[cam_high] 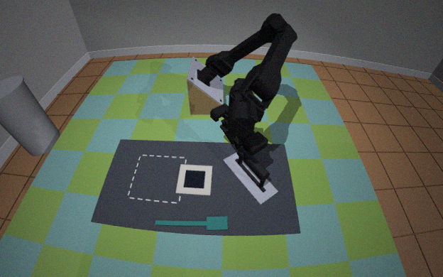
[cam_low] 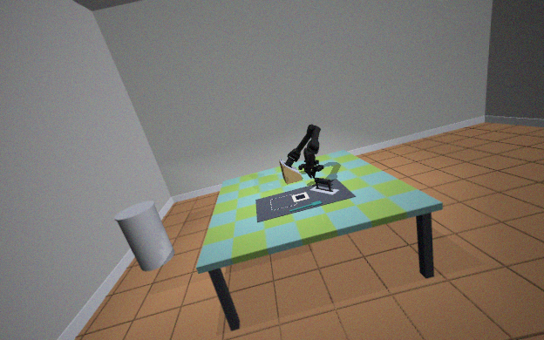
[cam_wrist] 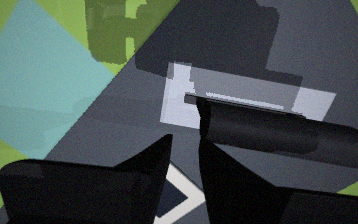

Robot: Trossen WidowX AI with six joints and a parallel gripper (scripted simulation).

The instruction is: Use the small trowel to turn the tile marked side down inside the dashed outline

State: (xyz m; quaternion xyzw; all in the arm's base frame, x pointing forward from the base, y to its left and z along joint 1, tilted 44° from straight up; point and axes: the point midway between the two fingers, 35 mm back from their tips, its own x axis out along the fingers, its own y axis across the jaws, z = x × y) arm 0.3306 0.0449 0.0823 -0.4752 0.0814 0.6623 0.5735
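Note:
The white-bladed trowel (cam_high: 263, 197) (cam_wrist: 181, 111) lies flat on the right part of the mat (cam_high: 106, 209) (cam_low: 261, 214), black handle up. My gripper (cam_wrist: 185, 141) is slightly open with nothing between its fingers. Its tips are beside one end of the handle. The tile (cam_high: 194, 179) (cam_low: 300, 197) (cam_wrist: 196, 196) lies flat on the mat, its dark square facing up. Its left part overlaps the right side of the dashed outline (cam_high: 132, 198); the rest is outside. A teal spatula-like tool (cam_high: 216, 223) (cam_low: 306, 207) lies along the mat's front edge.
The arm's wooden base block (cam_high: 204, 103) stands behind the mat on the checkered table (cam_high: 253, 252). A grey cylinder (cam_high: 28, 113) (cam_low: 145, 235) is to the left, outside the table edge. The arm's shadow falls across the mat and trowel.

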